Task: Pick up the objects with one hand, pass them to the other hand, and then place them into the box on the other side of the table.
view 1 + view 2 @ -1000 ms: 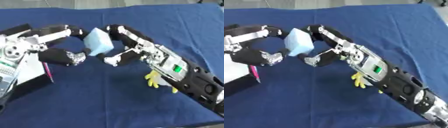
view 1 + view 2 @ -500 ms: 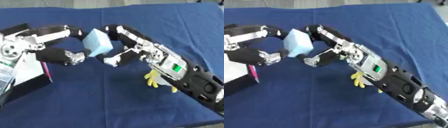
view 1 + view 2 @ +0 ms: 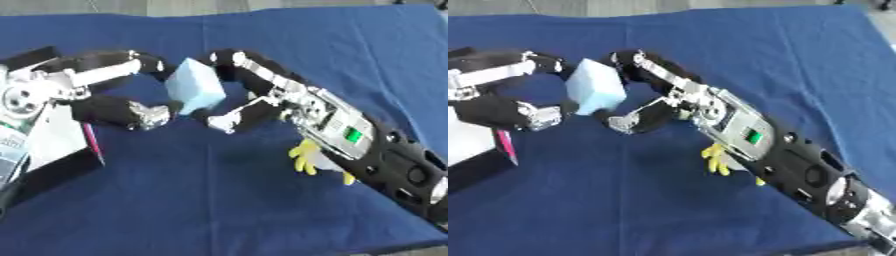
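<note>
Hands (image 3: 105, 90) (image 3: 254, 95) (curled) meet round pale-blue block (image 3: 196, 91).

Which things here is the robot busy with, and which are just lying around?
Busy with:
- light blue block, between both hands
- left hand
- right hand

Lying around:
- box at the table's left edge
- yellow thing, partly hidden under the right arm
- blue cloth

Bench (image 3: 262, 210) draped in dark blue cloth. Resting on it: small yellow thing (image 3: 305, 156) right of centre, half hidden beneath the forearm; black box (image 3: 52, 167) at the left edge, white and pink inside.
</note>
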### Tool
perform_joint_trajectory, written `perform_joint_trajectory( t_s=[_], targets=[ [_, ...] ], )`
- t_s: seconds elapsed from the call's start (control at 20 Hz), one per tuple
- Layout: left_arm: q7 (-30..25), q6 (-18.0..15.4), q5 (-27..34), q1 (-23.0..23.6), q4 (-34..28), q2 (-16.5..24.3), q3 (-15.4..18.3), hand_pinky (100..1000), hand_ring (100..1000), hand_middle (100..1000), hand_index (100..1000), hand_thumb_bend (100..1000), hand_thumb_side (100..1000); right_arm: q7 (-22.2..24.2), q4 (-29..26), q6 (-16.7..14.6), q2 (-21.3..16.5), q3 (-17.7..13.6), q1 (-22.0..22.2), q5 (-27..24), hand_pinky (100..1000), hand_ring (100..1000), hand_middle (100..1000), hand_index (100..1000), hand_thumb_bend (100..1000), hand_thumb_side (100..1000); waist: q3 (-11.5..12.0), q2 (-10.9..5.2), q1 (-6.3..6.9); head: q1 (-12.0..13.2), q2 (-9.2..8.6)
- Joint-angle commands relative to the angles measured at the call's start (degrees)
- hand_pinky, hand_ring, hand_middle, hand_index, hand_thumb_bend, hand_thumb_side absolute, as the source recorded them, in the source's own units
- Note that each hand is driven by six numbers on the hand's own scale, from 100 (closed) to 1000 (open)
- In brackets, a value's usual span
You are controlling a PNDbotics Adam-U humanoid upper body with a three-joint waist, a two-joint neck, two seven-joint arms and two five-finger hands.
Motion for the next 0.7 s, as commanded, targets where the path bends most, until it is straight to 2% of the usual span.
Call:
perform_joint_trajectory(
  t_s=[0.05, 0.3, 0.7],
  targets=[
    [-0.45, -0.81, -0.42, -1.41, -0.30, -0.71, -1.11, 1000, 883, 812, 880, 185, 646, 0.38, -0.89, -0.43, -1.25, -0.72, -1.09, 0.17, 621, 490, 546, 634, 100, 100, 0.01, 0.15, 0.21, -0.25, 0.32],
    [-0.74, -1.49, -1.30, -2.03, 0.65, -0.90, -1.48, 1000, 883, 811, 879, 194, 624, 1.27, -0.89, -1.13, -1.23, -0.92, -1.19, 0.80, 602, 472, 519, 630, 100, 100, 0.11, 0.23, 0.23, -0.40, 0.32],
    [-0.73, -2.53, -2.11, -2.37, 1.55, -1.19, -1.85, 1000, 884, 812, 878, 227, 675, 2.19, -0.89, -1.50, -1.08, -0.94, -1.12, 0.96, 574, 443, 468, 635, 100, 100, 0.17, 0.21, 0.29, -0.50, 0.32]
  ],
)
